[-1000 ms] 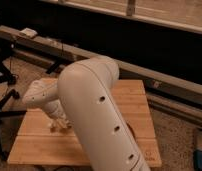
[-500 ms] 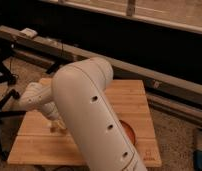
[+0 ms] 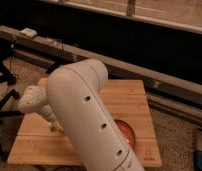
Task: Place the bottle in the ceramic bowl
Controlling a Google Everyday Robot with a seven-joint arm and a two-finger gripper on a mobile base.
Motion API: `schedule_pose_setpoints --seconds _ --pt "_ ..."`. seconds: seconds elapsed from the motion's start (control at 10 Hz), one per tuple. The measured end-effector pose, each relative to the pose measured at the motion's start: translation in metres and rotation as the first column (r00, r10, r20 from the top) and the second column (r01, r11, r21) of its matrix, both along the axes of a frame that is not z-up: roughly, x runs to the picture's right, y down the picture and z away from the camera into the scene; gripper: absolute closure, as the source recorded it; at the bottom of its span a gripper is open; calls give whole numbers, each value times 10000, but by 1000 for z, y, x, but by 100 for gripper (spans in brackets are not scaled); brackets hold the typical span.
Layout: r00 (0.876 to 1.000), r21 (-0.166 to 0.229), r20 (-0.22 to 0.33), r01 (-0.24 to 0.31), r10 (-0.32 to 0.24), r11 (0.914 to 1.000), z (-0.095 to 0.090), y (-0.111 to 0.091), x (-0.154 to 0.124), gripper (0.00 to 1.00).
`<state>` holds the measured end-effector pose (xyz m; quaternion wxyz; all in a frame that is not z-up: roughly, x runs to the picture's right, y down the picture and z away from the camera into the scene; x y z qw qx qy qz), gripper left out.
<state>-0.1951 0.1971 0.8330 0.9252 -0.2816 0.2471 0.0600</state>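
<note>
The ceramic bowl (image 3: 125, 132) is orange-red and sits on the wooden table (image 3: 129, 100) toward its front right, partly hidden behind my white arm (image 3: 86, 115). My gripper (image 3: 53, 125) reaches down to the table's left part, left of the bowl and apart from it, mostly covered by the arm. The bottle is not visible; I cannot tell whether it is in the gripper or behind the arm.
The table is a small light wooden top on a speckled floor. A long dark ledge (image 3: 144, 70) runs behind it, with a small white object (image 3: 28, 32) on its left end. Black stand legs (image 3: 4, 80) are at the left. A blue object (image 3: 201, 155) is at the right edge.
My arm has swung left across the view, uncovering more of the orange-red bowl at the table's front right. The gripper has stayed low over the table's left part.
</note>
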Motion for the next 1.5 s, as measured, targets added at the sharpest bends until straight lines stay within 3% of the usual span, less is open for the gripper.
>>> schedule_pose_setpoints --seconds 0.1,0.2,0.5,0.6,0.7,0.8,0.9,1.1,1.4,1.5 --pt "10000 2 -48 30 -30 10000 0 1 1 40" --pt "9999 27 -116 -15 15 10000 -2 1 2 50" --pt "9968 -38 -194 -776 775 9970 -20 -12 9 78" --pt "9936 34 -248 -1099 1099 9939 -27 -17 10 91" --pt "9904 140 -263 -1354 1358 9907 -33 -20 9 97" --pt "9818 348 -245 -1874 1883 9817 -46 -30 13 100" --pt "9729 534 -190 -2292 2305 9719 -57 -39 19 100" --pt "9464 929 -39 -3213 3230 9424 -87 -52 43 100" --pt "8931 1459 -221 -4418 4494 8852 -109 -54 95 100" --pt "8698 1613 -429 -4795 4915 8626 -111 -53 114 100"
